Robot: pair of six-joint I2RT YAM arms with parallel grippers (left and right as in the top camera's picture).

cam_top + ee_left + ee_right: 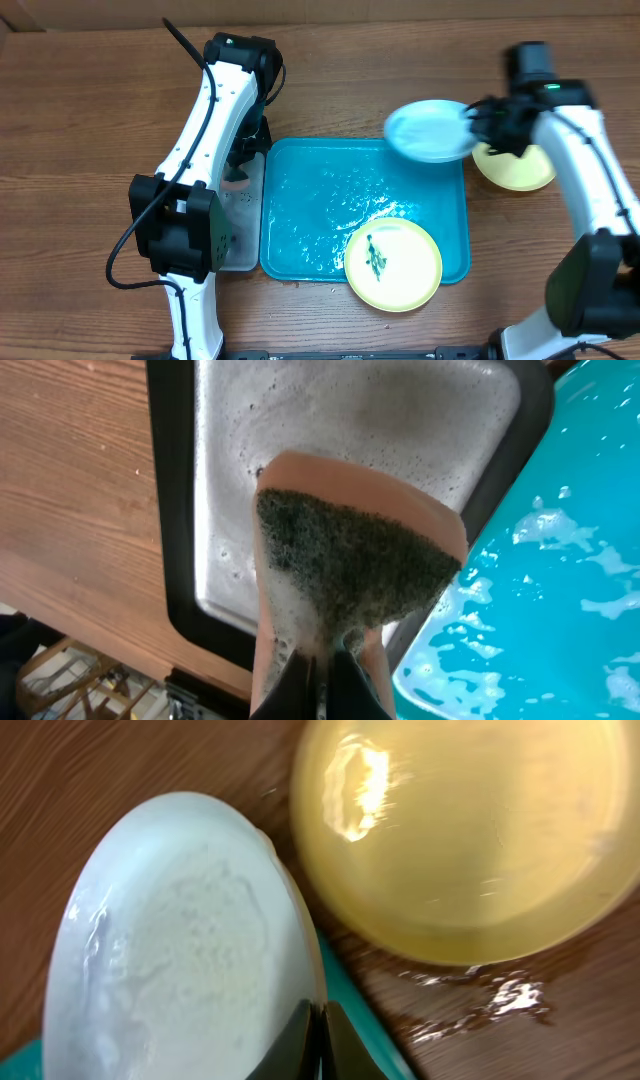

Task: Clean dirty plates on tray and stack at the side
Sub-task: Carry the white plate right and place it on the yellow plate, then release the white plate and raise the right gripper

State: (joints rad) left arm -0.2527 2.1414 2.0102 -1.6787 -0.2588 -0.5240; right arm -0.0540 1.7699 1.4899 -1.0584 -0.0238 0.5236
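Nearest the robot's bases, a green-smeared yellow-green round plastic plate is lying at the front right of the large turquoise plastic tray, overlapping its rim, not yet wiped. Further back, the left gripper is clamping a soapy sponge over the small grey metal tray. The right gripper is pinching the rim of a sudsy light blue plate, tilted beside the clean-looking yellow-green plate on the wooden table. This appears to be the stacking step. Next, the blue plate needs lowering squarely onto that yellow one.

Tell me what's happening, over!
Right gripper shut on light blue round plastic plate. Left gripper shut on green sponge. Smeared yellow-green plate on turquoise plastic tray.
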